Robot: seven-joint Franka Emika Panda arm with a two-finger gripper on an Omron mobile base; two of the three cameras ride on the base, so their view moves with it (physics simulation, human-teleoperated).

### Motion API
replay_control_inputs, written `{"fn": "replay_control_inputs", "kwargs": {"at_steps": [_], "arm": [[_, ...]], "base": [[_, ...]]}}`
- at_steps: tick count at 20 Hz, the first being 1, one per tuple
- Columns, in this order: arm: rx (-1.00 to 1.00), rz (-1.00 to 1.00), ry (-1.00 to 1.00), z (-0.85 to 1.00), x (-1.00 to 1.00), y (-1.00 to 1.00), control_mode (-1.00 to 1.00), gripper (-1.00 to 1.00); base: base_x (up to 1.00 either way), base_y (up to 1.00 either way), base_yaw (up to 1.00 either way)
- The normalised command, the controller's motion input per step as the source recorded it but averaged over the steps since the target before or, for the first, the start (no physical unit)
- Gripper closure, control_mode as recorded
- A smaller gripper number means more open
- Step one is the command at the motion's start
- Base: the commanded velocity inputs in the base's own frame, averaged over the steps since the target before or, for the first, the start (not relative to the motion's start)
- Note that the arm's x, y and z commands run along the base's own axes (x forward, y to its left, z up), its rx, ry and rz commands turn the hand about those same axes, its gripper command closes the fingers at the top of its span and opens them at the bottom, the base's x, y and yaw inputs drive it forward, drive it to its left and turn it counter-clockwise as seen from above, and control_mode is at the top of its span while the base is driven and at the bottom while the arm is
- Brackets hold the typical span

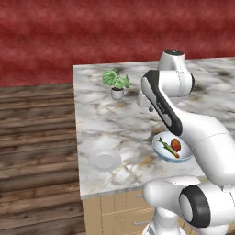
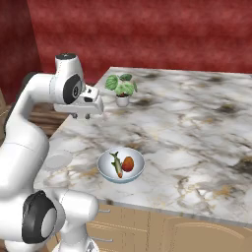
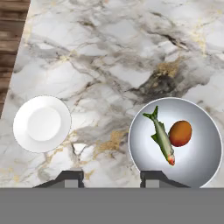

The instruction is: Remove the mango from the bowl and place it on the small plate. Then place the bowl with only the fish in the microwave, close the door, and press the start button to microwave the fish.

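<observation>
Mango (image 3: 180, 133) sits in the bowl (image 3: 199, 168) beside the fish (image 3: 162, 138), both untouched, near the counter's front edge. The small plate (image 3: 42, 124) lies bare on the marble counter (image 3: 109, 57), well apart from the bowl. I read this as the very first step: reaching for the fruit. My gripper (image 3: 111, 177) hangs high above the counter between plate and bowl, jaws partly spread, holding nothing. Next I'd shift over the bowl and descend on the mango without nudging the fish.

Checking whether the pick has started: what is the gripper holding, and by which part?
Nothing: the gripper hangs open above the counter, mango lying in the bowl.
</observation>
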Motion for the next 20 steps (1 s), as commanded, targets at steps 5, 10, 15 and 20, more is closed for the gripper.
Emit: {"fn": "replay_control_inputs", "kwargs": {"at_steps": [5,10,15,20], "arm": [[-0.01,0.0,0.0,-0.4,-0.19,-0.02,-1.0,-1.0],[0.0,-0.1,0.02,-1.0,-0.01,-0.91,-1.0,-1.0],[0.01,-0.06,0.11,-0.67,0.31,-1.0,-1.0,-1.0],[0.07,-0.09,0.06,-0.4,0.1,-0.8,-1.0,-1.0]], "base": [[0.0,0.0,0.0],[0.0,0.0,0.0],[0.0,0.0,0.0],[0.0,0.0,0.0]]}}
